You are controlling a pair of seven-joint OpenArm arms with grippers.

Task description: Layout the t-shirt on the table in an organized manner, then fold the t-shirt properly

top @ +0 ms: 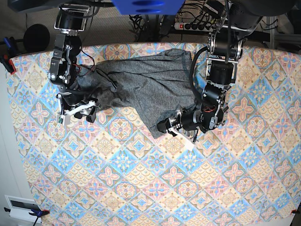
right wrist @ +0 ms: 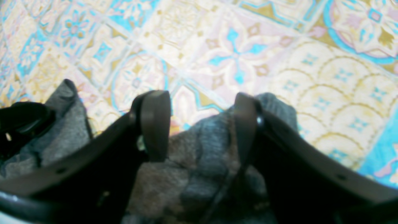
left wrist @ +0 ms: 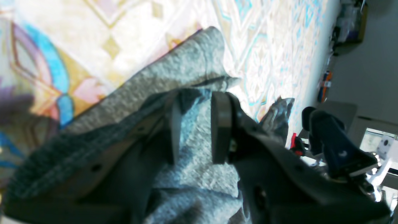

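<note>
The dark-grey t-shirt (top: 146, 84) lies rumpled across the far half of the patterned table (top: 141, 188). Its lower corner is drawn to a point at my left gripper (top: 164, 126). In the left wrist view that gripper (left wrist: 194, 130) is part open over a fold of the t-shirt (left wrist: 174, 71), with the cloth's edge raised off the table. My right gripper (top: 90, 109) is at the shirt's left end. Seen from the right wrist, it (right wrist: 200, 124) stands wide open just above a fold of the t-shirt (right wrist: 199, 161), gripping nothing.
Cables and a power strip (top: 197, 23) lie beyond the table's far edge, beside a blue part (top: 146, 5). A red clamp (top: 7, 61) sits at the far left corner. The patterned cloth (top: 155, 197) stretches towards the near edge.
</note>
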